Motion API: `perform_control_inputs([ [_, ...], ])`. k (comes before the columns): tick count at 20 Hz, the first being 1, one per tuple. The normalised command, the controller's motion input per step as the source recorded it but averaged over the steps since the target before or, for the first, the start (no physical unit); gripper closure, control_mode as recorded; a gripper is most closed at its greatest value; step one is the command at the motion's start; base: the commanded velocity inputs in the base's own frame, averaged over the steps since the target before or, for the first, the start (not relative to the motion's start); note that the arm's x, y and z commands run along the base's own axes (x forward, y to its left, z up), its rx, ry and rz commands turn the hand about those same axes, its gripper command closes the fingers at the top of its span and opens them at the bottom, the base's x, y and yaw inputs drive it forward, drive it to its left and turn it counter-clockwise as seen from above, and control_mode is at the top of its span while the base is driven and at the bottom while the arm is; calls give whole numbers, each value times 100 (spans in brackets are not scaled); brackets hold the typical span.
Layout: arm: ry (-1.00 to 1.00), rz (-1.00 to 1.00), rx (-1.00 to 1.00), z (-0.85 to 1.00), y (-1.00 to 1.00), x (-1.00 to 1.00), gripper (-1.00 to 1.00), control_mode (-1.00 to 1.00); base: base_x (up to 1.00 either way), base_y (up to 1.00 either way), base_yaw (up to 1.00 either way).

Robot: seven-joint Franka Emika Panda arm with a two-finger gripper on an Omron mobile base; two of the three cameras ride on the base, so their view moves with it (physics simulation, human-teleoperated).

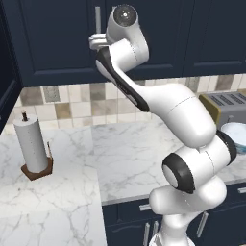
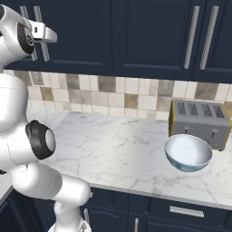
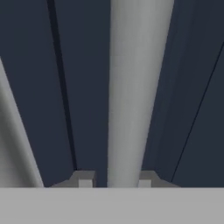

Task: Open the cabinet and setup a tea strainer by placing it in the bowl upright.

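Hand view: fingers (image 3: 85,179) flank cabinet handle (image 3: 131,87).

No text, label, brand, number or sign can be read anywhere in these pictures. The cabinet (image 2: 113,36) doors are plain dark navy, the toaster (image 2: 201,122) shows no lettering, the bowl (image 2: 188,152) bears no writing, and the paper towel roll (image 1: 32,144) is blank.

Toaster (image 2: 201,123), paper towel roll (image 1: 30,144)
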Motion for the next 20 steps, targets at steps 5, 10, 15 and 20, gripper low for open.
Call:
perform_control_inputs([
  [5, 0, 0, 0, 0, 0, 0, 100, -100, 0, 0, 0],
  [10, -4, 0, 0, 0, -12, -54, 100, -100, 0, 0, 0],
  [15, -7, 0, 3, 0, -20, -97, 100, -100, 0, 0, 0],
  [20, -5, 0, 13, 1, -42, -100, 100, -100, 0, 0, 0],
])
